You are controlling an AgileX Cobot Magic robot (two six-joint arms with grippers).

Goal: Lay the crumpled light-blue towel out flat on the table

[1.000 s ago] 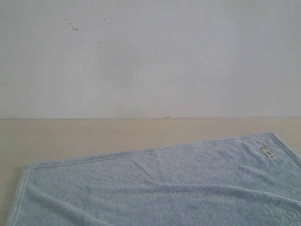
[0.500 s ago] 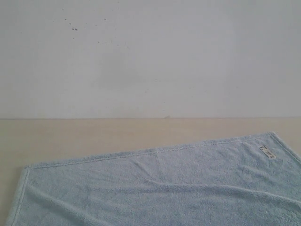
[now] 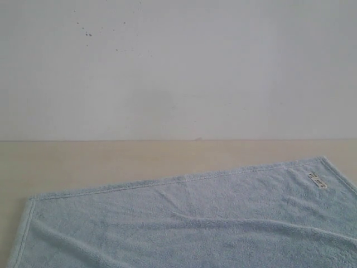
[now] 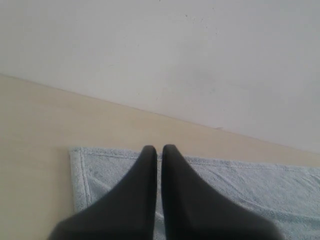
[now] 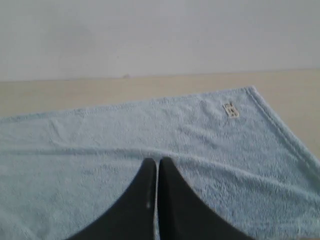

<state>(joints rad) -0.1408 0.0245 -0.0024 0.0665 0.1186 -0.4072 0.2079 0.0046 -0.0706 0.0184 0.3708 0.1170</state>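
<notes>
Light-blue towel [image 3: 195, 223] lies open on table [image 3: 111, 159].

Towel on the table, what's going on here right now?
The light-blue towel lies mostly spread on the table, with a few shallow ripples across it and its label face up near the far right corner. The left gripper and right gripper are both shut over the towel, with no cloth pinched between the tips. The towel's near edge is out of frame.

The left gripper [image 4: 159, 150] and the right gripper [image 5: 157, 162] are matte black, each made of two smooth halves, broad at the base and tapering to narrow rounded tips.
</notes>
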